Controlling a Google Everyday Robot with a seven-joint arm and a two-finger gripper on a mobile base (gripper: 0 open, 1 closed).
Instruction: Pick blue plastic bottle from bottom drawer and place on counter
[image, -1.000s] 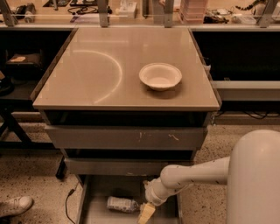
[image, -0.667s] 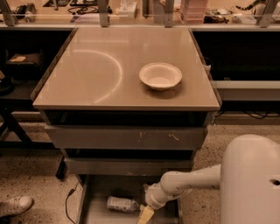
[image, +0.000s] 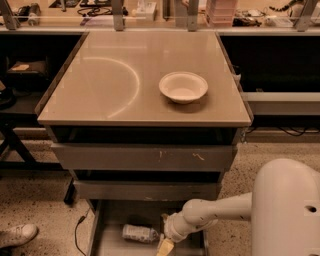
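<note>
A speckled floor (image: 35, 200) lies below, a cluttered workbench (image: 260, 22) behind.

The large rectangular beige tabletop (image: 125, 95) is glossy and smooth; the white round bowl (image: 183, 87) near its right edge looks matt. The wide grey bottom drawer (image: 110, 226) seems dull metal. In it, the small ribbed blue plastic bottle (image: 140, 233) lies beside the smooth pale gripper (image: 166, 246).
</note>
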